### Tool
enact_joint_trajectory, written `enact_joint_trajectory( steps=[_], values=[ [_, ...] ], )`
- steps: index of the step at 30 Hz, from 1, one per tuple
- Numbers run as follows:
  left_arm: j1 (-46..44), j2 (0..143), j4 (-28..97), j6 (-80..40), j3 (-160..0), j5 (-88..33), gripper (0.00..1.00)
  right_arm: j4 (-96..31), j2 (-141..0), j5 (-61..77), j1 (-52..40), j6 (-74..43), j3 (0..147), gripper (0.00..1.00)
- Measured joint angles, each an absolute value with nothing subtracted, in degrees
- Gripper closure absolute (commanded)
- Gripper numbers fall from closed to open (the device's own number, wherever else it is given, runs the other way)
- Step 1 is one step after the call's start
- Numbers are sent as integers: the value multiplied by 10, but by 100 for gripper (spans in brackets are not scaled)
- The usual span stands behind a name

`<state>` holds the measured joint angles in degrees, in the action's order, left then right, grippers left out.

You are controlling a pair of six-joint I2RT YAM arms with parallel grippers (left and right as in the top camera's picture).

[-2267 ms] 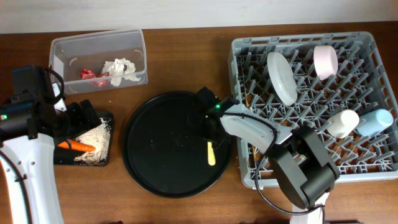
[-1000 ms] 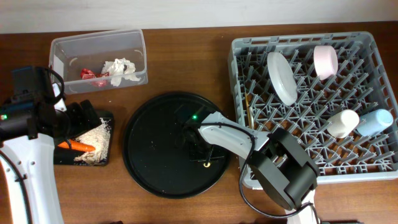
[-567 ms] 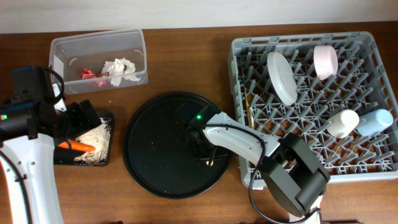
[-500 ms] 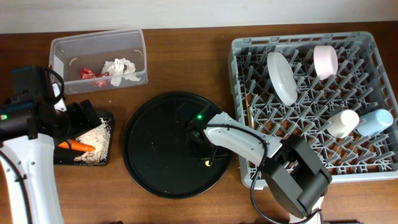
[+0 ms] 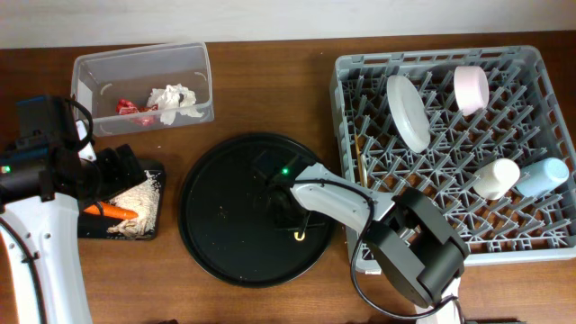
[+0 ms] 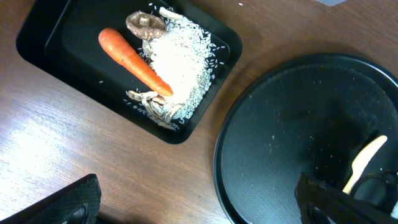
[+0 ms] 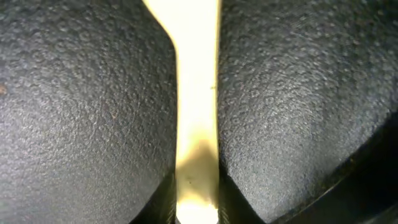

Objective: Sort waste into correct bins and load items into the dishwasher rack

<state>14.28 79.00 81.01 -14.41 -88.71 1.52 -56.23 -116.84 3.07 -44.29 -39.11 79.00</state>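
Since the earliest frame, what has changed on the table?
The right gripper moved toward the front of the table, onto the fork, whose handle it now straddles; whether it grips is unclear. Left arm, carrot, tissues and rack stayed put.

You are looking down on a brown wood-grain counter (image 5: 270, 99) that is filling nearly the whole view. A pale wall (image 5: 270, 18) is bordering its far edge, and soft, even light is falling across it.
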Motion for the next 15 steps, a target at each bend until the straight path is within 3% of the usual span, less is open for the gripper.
enact_joint_trajectory(
  steps=[6,8,11,15],
  values=[
    [143,790,810,-144,-887,15,1,-572,-1173,37,-442,-390,795,95],
    [143,790,811,-144,-887,15,1,-574,-1173,37,-442,-390,795,83],
    [143,790,810,-144,-887,15,1,-612,-1173,36,-442,-380,809,43],
    [143,790,810,-144,-887,15,1,-609,-1171,79,-442,-291,916,39]
  ],
)
